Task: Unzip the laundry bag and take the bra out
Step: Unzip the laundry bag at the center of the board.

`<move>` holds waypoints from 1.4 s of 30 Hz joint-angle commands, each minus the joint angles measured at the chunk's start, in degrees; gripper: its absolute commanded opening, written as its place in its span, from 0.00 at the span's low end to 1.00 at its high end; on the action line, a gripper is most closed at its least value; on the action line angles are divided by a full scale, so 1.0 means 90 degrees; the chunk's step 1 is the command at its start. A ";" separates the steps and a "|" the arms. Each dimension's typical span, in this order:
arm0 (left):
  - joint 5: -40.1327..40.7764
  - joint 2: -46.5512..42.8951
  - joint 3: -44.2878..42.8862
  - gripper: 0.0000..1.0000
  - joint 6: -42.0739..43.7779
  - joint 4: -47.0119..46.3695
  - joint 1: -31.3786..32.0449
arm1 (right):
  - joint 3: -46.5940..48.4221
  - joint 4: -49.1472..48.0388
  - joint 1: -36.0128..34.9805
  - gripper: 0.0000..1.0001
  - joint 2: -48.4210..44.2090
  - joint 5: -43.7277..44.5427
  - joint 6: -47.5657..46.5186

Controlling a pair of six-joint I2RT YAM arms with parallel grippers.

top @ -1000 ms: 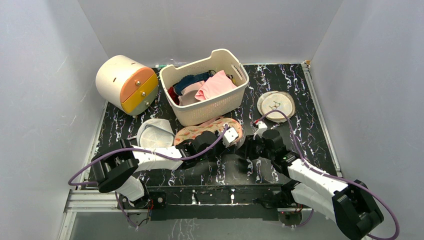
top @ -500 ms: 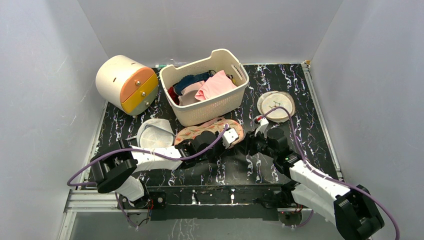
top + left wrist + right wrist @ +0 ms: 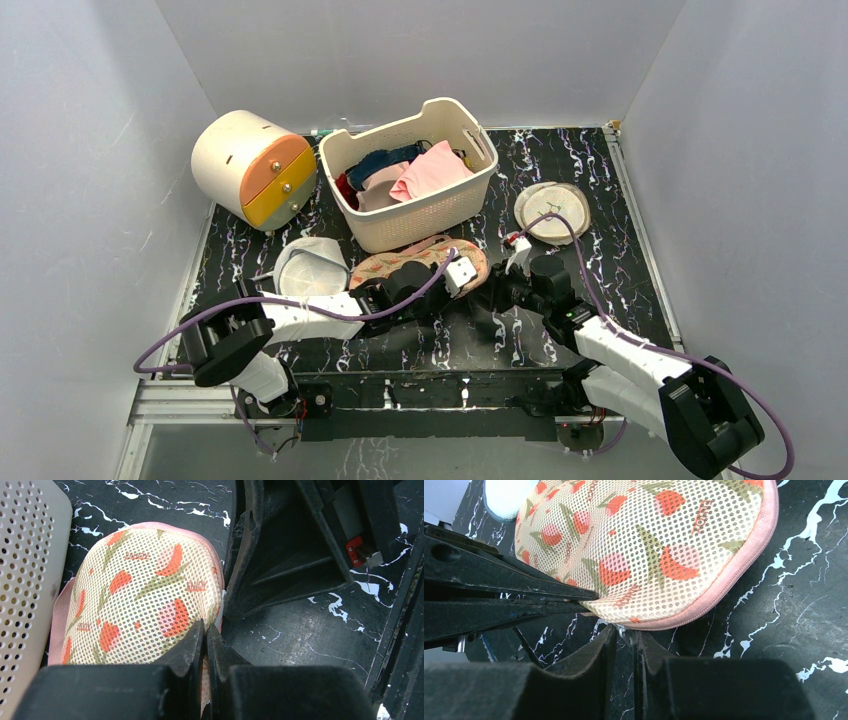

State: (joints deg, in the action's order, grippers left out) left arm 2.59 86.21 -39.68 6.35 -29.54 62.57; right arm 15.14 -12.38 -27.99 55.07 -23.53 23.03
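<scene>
The laundry bag point(image 3: 415, 258), beige mesh with red-orange flowers and pink trim, lies zipped shut in front of the basket. It fills the left wrist view point(image 3: 145, 590) and the right wrist view point(image 3: 644, 545). My left gripper point(image 3: 476, 283) point(image 3: 205, 632) is shut on the bag's right end edge. My right gripper point(image 3: 494, 290) point(image 3: 625, 635) faces it from the right, jaws nearly together on the small metal zipper pull point(image 3: 623, 630) at the pink zipper seam. The bra is hidden.
A white perforated basket point(image 3: 420, 215) with pink and dark blue garments stands behind the bag. A cream drum point(image 3: 250, 165) sits at back left, a white dome mesh bag point(image 3: 310, 268) at left, round mesh discs point(image 3: 552, 208) at right.
My right gripper has moved a little forward and left, up to the bag's end. The left arm and the bag have stayed where they were.
</scene>
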 commanded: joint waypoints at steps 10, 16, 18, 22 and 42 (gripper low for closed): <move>-0.0096 -0.0398 -0.0194 0.00 0.0017 -0.0187 -0.0018 | 0.0277 0.0209 0.0007 0.00 -0.0005 0.0977 0.0184; -0.0044 -0.0419 -0.0207 0.00 0.0094 -0.0151 -0.0019 | 0.0736 0.1182 0.0016 0.00 -0.0148 0.2232 0.0421; -0.0093 -0.0412 -0.0222 0.00 0.0138 -0.0132 -0.0018 | 0.0874 0.1476 0.0068 0.00 -0.0171 0.2615 0.0493; -0.0177 -0.0381 -0.0255 0.00 0.0207 -0.0059 -0.0018 | 0.1074 0.1693 0.0255 0.00 0.0002 0.2963 0.0499; -0.0908 -0.0132 -0.1023 0.52 0.0102 0.1085 0.0107 | 0.1500 0.2707 0.0579 0.00 -0.0216 -0.0012 0.0722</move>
State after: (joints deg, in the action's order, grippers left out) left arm -2.26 86.00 -47.40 8.21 -21.61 62.72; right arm 26.06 10.90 -22.46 53.95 -15.88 27.57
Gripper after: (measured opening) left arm 0.505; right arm 0.010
